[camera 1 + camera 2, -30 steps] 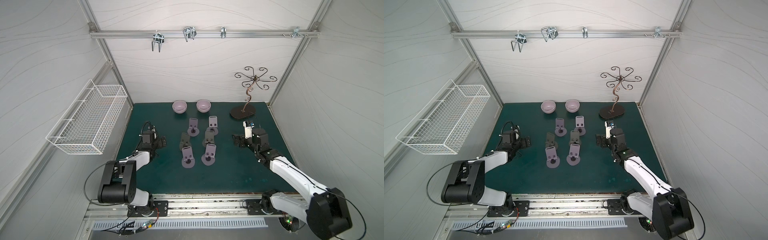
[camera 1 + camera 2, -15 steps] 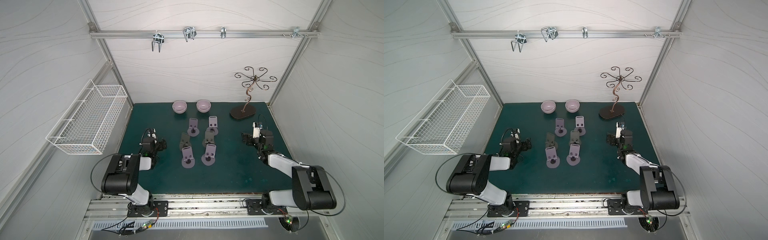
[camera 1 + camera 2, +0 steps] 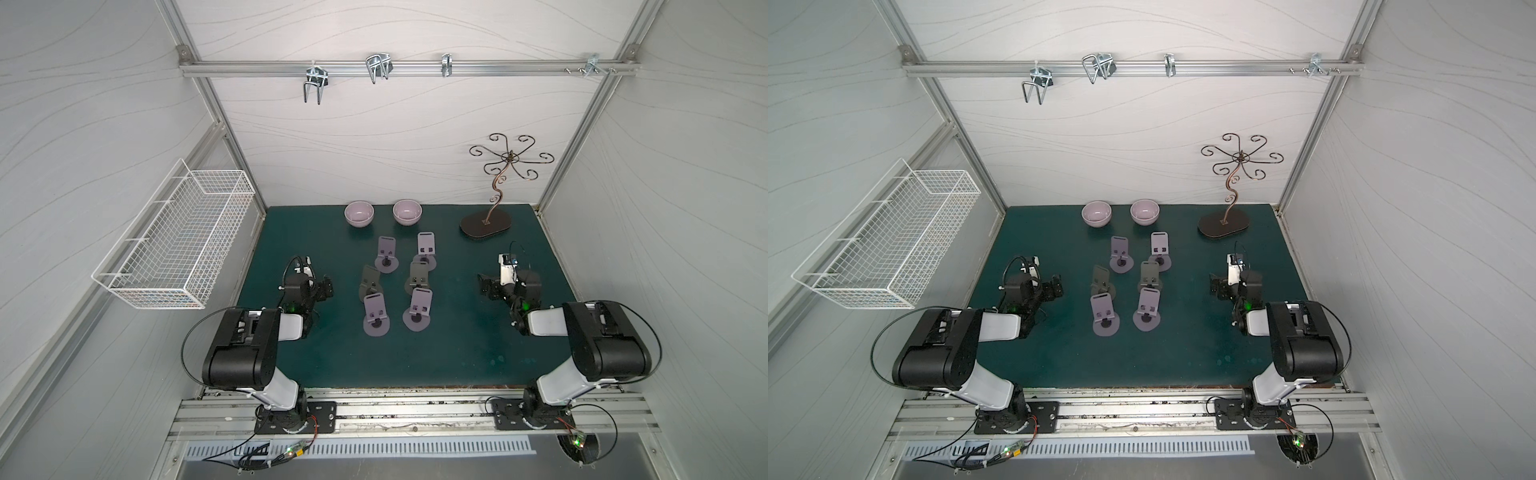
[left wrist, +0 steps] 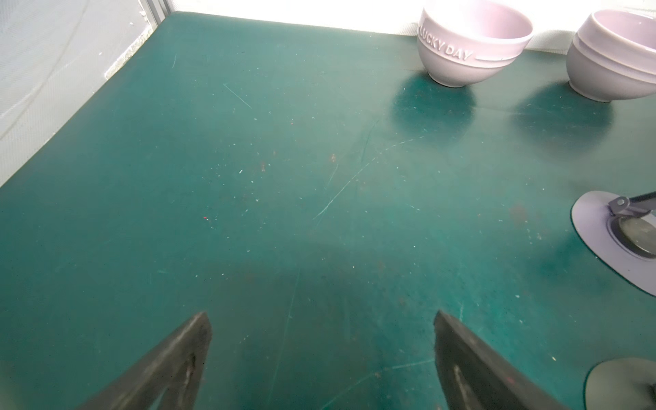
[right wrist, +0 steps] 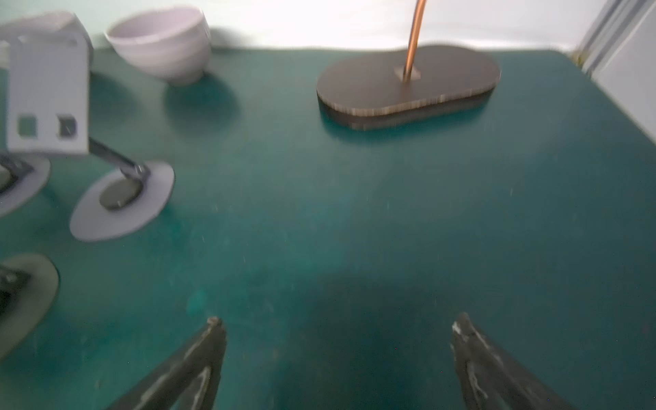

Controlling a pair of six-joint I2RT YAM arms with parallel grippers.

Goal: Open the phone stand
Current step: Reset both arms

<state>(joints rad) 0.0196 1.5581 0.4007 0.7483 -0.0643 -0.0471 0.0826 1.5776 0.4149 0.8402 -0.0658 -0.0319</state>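
Observation:
Several phone stands stand in two rows mid-mat, their plates tilted up off round bases: lilac ones such as the front pair, and two dark grey ones. My left gripper hovers low over bare mat left of them, open and empty. My right gripper is open and empty to their right. In the right wrist view a lilac stand shows beside me. A lilac stand base edges the left wrist view.
Two lilac bowls sit at the back of the green mat. A dark oval jewellery tree base stands at back right, ahead of the right gripper. A white wire basket hangs on the left wall.
Both arms have folded back towards their bases. The right gripper has drawn a little further right, away from the stands. Both grippers stayed open; no stand has moved.

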